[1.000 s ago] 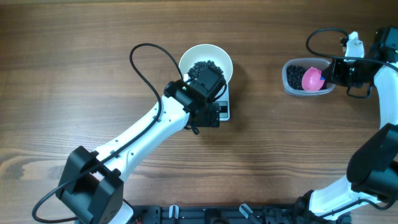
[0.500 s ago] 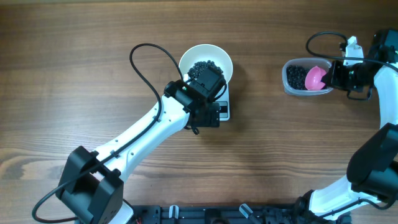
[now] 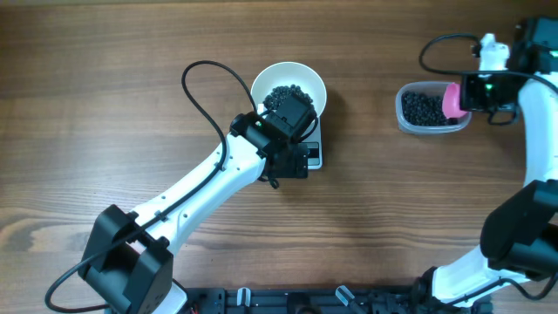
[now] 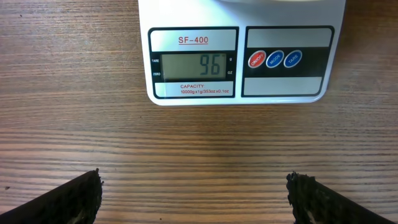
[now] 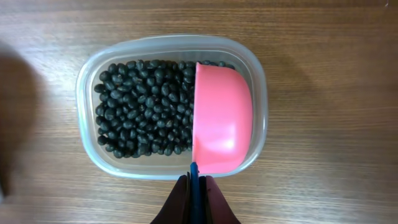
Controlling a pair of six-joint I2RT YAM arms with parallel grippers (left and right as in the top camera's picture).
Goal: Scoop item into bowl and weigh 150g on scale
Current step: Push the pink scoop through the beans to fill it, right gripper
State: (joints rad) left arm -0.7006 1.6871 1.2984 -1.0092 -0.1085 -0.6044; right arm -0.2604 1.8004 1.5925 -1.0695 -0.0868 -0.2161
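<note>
The white bowl (image 3: 309, 80) stands on the scale (image 3: 315, 154) with a heap of the item (image 3: 284, 92), small glossy black beans, inside. In the left wrist view the scale (image 4: 239, 92) shows 96 on its display (image 4: 193, 64). My left gripper (image 4: 194, 194) is open over bare table just in front of the scale, and from overhead it (image 3: 290, 162) covers part of the scale. My right gripper (image 5: 194, 186) is shut on the blue handle of the pink scoop (image 5: 221, 118). The scoop, turned on its side, sits at the right end of the tub of beans (image 5: 146, 106).
The clear plastic tub (image 3: 403, 118) stands at the far right of the wooden table, well apart from the scale. A black cable (image 3: 196, 87) loops left of the bowl. The left arm (image 3: 192, 196) runs diagonally from the front left.
My right gripper has rolled the scoop from mouth-up to on its side and shifted it to the tub's right end. The left arm has not moved.
</note>
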